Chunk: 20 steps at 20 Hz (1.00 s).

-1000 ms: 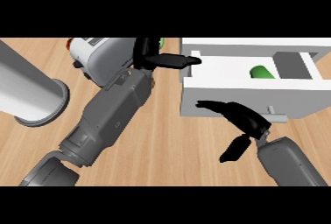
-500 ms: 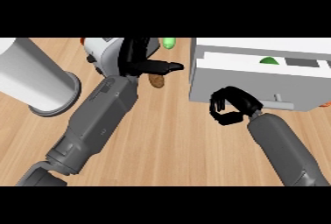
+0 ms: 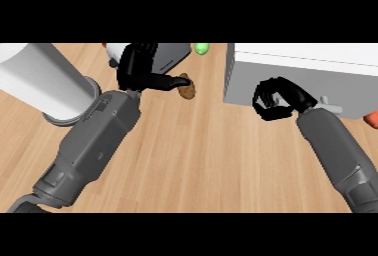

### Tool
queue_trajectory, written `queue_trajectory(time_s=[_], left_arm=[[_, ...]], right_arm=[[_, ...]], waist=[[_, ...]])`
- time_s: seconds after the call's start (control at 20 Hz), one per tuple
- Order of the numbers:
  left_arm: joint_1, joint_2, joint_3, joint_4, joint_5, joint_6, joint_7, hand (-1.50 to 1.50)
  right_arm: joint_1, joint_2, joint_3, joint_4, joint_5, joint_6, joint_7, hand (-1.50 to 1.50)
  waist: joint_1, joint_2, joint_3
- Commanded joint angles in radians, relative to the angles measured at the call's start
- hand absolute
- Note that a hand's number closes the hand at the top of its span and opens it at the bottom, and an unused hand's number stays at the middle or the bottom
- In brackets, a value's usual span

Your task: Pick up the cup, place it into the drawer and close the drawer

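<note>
The white drawer unit (image 3: 310,67) stands at the upper right. Its front panel sits flush, so the inside is hidden and no cup shows. A small grey handle (image 3: 332,107) sticks out from the front. My right hand (image 3: 277,100) is curled against that front panel, just left of the handle, with nothing in it. My left hand (image 3: 139,67) rests at the upper middle, its fingers straight and its thumb out to the right, in front of a grey appliance (image 3: 171,54).
A tall white cylinder (image 3: 44,80) stands at the left, beside my left forearm. A brown lump (image 3: 186,87) lies next to the left thumb. Farther back is a small green item (image 3: 201,48). An orange thing (image 3: 371,120) shows at the right edge.
The drawer's open inside, with a green thing in it, has gone from sight as the front closed in. My right hand curled up and moved against the front.
</note>
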Motion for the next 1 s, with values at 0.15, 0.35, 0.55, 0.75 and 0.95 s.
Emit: queue_trajectory(time_s=[0.15,0.35,0.55,0.75,0.95], left_arm=[[0.048,0.049,-0.007,-0.037,0.002,-0.055,0.021,-1.5],[0.054,0.049,-0.016,-0.055,0.001,-0.068,0.029,-1.5],[0.072,0.057,-0.006,-0.069,0.017,-0.087,0.032,-1.5],[0.094,0.048,-0.014,-0.074,0.012,-0.098,0.016,-1.5],[0.104,0.049,-0.021,-0.08,0.012,-0.111,0.021,-1.5]], right_arm=[[-0.154,-0.085,-0.122,0.083,-0.052,-0.043,0.054,1.5],[-0.17,-0.126,-0.131,0.055,-0.07,0.007,0.069,1.5],[-0.156,-0.153,-0.145,0.028,-0.095,0.045,0.065,1.5],[-0.156,-0.16,-0.157,0.001,-0.124,0.091,0.077,1.5],[-0.138,-0.173,-0.162,-0.018,-0.142,0.126,0.081,1.5]], waist=[[0.048,0.02,-0.002],[0.067,0.021,-0.003],[0.072,0.022,-0.003],[0.079,0.029,-0.004],[0.079,0.033,-0.004]])
